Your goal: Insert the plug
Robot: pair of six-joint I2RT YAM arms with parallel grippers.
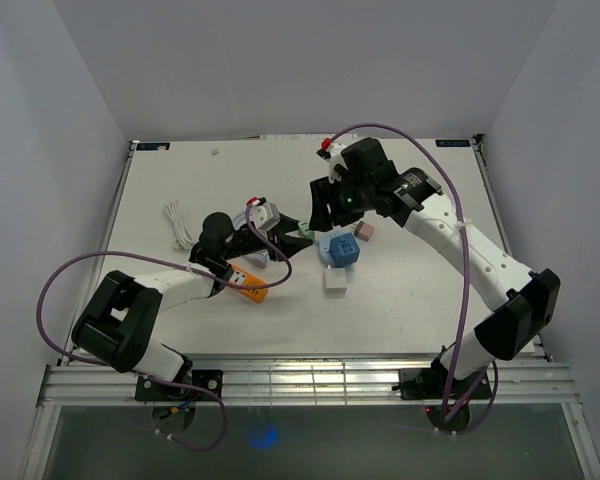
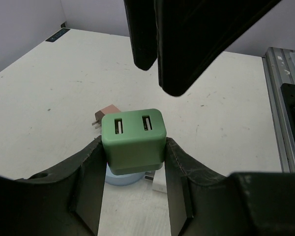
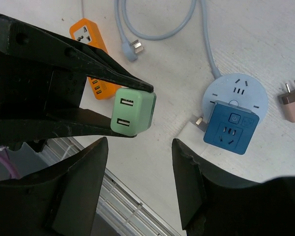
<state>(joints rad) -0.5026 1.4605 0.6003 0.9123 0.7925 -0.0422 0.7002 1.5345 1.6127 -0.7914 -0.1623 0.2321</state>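
My left gripper (image 2: 133, 147) is shut on a green two-port USB charger plug (image 2: 133, 137), held above the table with its ports facing up. The same plug (image 3: 132, 112) shows in the right wrist view between the left fingers (image 3: 64, 59). My right gripper (image 3: 140, 145) hovers over it, open, with nothing between its jaws; its dark fingers (image 2: 187, 44) hang just above the plug. A blue cube socket (image 3: 232, 127) sits on a round light-blue socket base (image 3: 236, 91) just to the right of the plug. In the top view the two grippers (image 1: 298, 238) (image 1: 325, 205) meet near the blue socket (image 1: 340, 249).
An orange power strip (image 1: 248, 282) lies under the left arm. A pink plug (image 1: 364, 232) and a white adapter (image 1: 336, 282) lie beside the blue socket. A white cable (image 1: 178, 225) is coiled at the left. A light-blue cord (image 3: 157, 34) loops behind.
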